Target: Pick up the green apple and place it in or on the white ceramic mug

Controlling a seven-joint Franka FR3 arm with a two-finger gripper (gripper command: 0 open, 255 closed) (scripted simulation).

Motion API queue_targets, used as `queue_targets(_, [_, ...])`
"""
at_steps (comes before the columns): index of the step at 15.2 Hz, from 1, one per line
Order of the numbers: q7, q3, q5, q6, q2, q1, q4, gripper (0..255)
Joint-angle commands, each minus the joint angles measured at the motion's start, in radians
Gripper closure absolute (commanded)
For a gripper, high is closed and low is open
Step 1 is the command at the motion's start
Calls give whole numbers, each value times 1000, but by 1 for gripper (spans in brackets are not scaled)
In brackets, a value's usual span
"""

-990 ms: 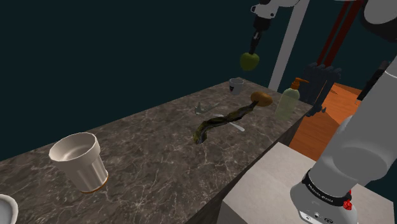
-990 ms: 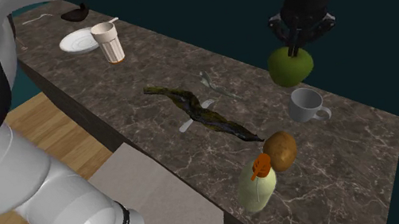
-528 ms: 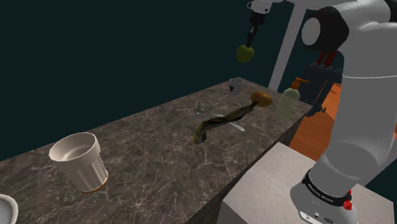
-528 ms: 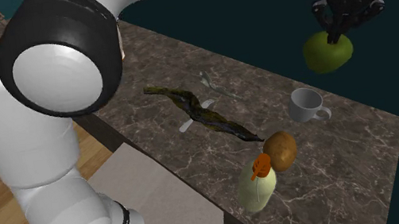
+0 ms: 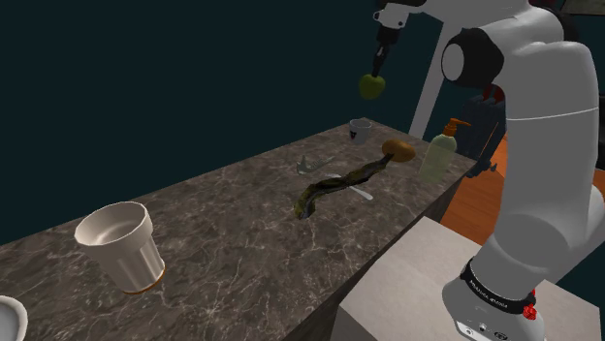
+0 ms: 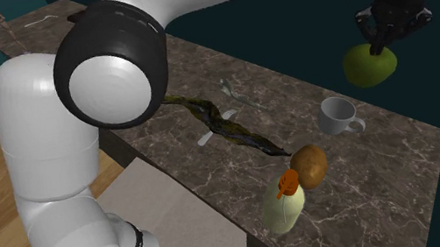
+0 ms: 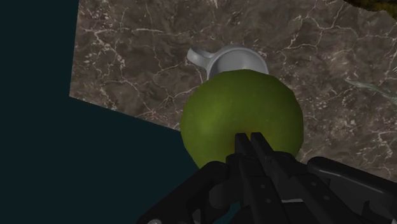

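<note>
My claw (image 6: 377,41) is clamped on the green apple (image 6: 369,65), held high over the surface (image 6: 376,176), mug (image 6: 338,116) just below.

White lettering circles the black base ring (image 5: 493,291) of the arm, too small to read.

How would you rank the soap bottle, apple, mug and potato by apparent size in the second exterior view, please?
1. Soap bottle.
2. Apple, held up in the gripper, so nearness to the camera may enlarge it.
3. Mug and potato look about alike; I would not rank them.
</note>
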Motion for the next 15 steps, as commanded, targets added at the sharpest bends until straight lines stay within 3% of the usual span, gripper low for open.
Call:
queue_targets(1, [-4, -1, -4, 34, -9, 10, -43, 255])
queue_targets(15, [-28, 0, -12, 241, -43, 57, -287, 255])
